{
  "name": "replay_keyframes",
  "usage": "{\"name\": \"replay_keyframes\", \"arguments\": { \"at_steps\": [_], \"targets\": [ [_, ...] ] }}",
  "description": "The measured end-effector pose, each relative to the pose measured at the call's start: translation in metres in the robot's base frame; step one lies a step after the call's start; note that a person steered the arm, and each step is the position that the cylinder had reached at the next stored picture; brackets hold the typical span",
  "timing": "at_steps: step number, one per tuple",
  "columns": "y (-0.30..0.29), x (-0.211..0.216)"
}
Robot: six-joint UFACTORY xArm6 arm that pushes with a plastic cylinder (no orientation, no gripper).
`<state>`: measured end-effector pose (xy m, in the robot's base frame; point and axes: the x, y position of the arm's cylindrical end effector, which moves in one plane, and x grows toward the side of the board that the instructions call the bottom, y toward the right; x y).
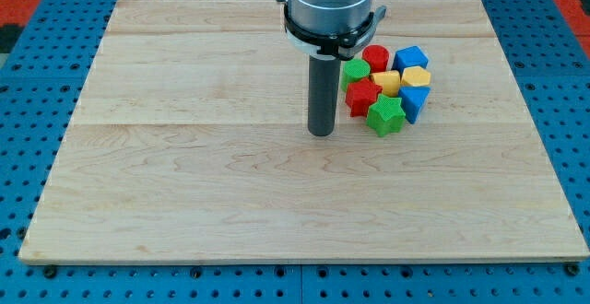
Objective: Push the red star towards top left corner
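Green star [385, 116] nearest; red star [361, 96] behind; my tip [321, 134], bare rod, nothing pinched, left; to be repositioned right, pushed toward top-left corner

My arm hangs upright from the view's top, my tip [321, 134] resting on the board.

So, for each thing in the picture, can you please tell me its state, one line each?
my tip: on the board, left of the cluster, touching no block
red star: cluster's left edge, wedged among neighbours
green star: cluster's bottom, against red star
green block: just right of the rod
red block: cluster's top
yellow blocks: mid-cluster
blue blocks: cluster's right side
board: flat
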<state>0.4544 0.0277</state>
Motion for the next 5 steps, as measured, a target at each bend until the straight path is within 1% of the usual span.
{"name": "replay_keyframes", "arguments": {
  "at_steps": [1, 3, 4, 5],
  "targets": [
    [0.0, 0.0],
    [0.084, 0.024],
    [0.104, -0.002],
    [0.089, -0.042]
  ]
}}
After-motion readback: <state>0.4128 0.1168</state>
